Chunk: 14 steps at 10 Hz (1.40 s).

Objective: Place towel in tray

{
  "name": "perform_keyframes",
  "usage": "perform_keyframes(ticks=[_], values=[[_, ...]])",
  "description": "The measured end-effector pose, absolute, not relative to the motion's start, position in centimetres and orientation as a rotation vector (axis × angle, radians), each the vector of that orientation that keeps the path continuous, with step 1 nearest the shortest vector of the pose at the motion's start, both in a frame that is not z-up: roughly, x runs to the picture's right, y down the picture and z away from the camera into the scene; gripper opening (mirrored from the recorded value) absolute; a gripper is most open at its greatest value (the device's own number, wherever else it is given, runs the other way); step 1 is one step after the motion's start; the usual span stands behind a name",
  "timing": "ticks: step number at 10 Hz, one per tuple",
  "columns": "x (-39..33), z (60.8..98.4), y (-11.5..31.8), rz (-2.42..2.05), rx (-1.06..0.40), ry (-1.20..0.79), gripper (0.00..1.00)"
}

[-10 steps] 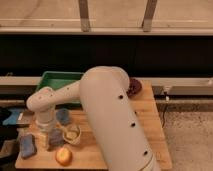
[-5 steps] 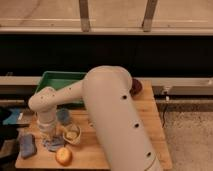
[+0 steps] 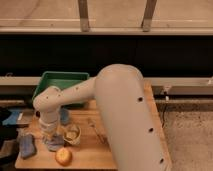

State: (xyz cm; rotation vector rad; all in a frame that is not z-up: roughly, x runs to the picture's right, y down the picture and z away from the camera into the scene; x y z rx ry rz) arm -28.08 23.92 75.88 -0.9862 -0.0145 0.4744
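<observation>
Pale blue-grey towel point(image 3: 54, 145) on table point(image 3: 85, 152), front-left, apart from green tray point(image 3: 60, 80) at back edge. Hand point(image 3: 50, 136) down on towel, closed, seemingly pinching cloth. Judged soft, light, limp: will droop, may slip; pinch bunched middle. Count: one towel, one tray, one blue sponge point(image 3: 27, 147), one cream cup point(image 3: 73, 134), one orange fruit point(image 3: 63, 156).

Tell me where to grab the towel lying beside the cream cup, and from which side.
Pinch the towel at its middle, straight from above: it lies flat and limp on the table, with the cream cup close beside it. The pincer is there, shut on the cloth from above.
</observation>
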Motion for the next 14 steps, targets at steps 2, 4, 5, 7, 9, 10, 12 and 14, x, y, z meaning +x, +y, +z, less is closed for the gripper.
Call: perform_keyframes(ticks=[2,4,5,7,9,10,12,14], values=[[-27.7,74.5,21.7,0.481,-0.943,-0.082,0.0],[-26.6,73.3,19.0,0.502,-0.9,-0.15,0.0],[-25.7,73.0,17.1,0.517,-0.881,-0.211,0.0],[-23.4,73.5,13.5,0.563,-0.856,-0.311,0.0],[-21.2,74.4,10.5,0.629,-0.846,-0.38,0.0],[-20.0,74.7,9.1,0.669,-0.835,-0.408,0.0],[-17.2,75.8,6.3,0.768,-0.8,-0.455,0.0],[-14.9,76.6,3.9,0.845,-0.763,-0.488,0.0]])
